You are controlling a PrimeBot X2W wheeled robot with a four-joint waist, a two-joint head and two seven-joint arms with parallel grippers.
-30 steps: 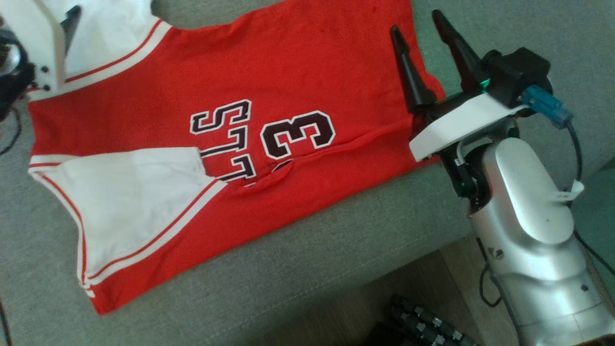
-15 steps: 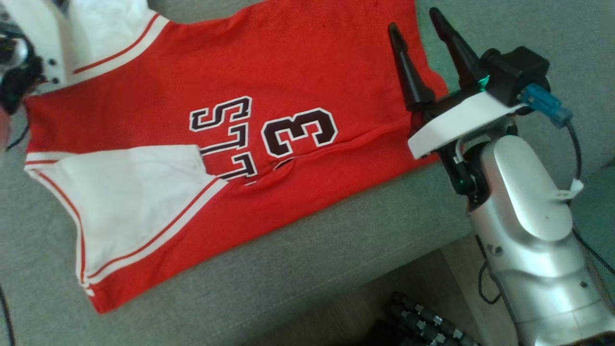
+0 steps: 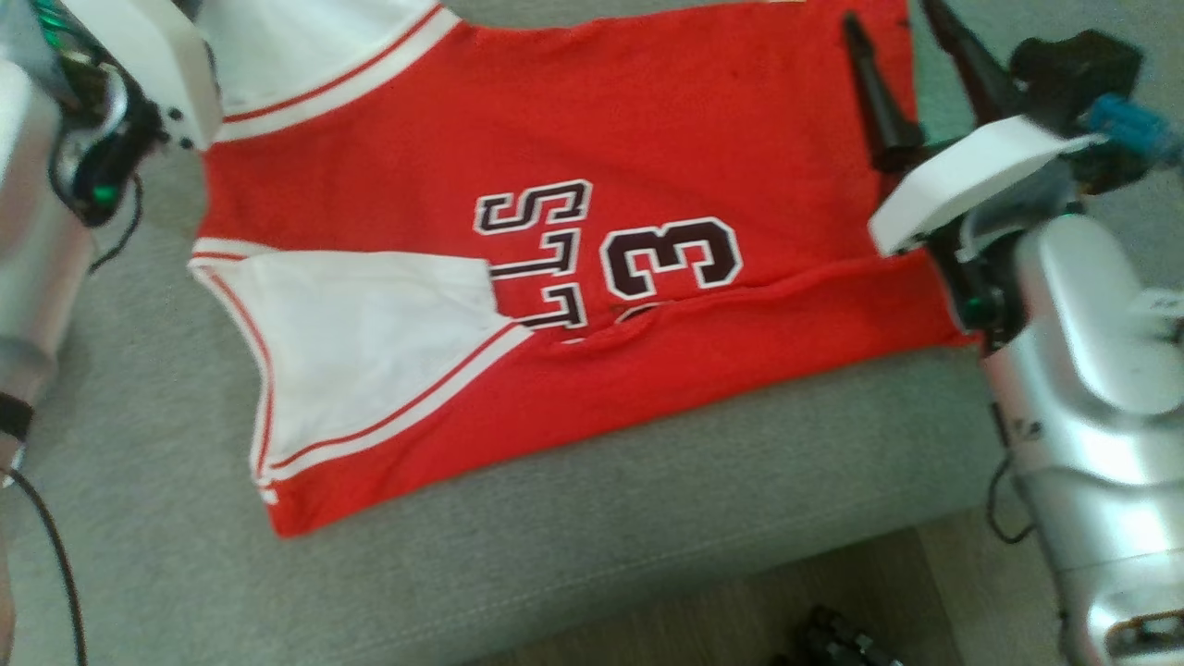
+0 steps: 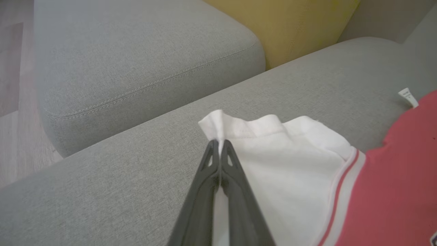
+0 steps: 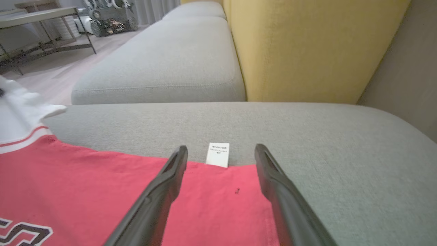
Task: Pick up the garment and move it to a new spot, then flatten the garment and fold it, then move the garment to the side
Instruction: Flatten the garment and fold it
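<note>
Garment [image 3: 555,139] spread on sofa [image 3: 647,518], far edge cropped, left claw [image 4: 219,142] pinching white corner [image 4: 218,124]

You have one red-and-white jersey [image 3: 647,139] to count, with a single numeral 3 [image 3: 671,259] printed on it and one white label [image 5: 217,154] at its hem. There are two grippers, the left gripper [image 4: 218,145] and the right gripper [image 5: 221,147], each with two dark fingers. The right wrist view gives you three grey seat cushions [image 5: 164,61], one yellow back cushion [image 5: 307,44] and one table [image 5: 37,13].
</note>
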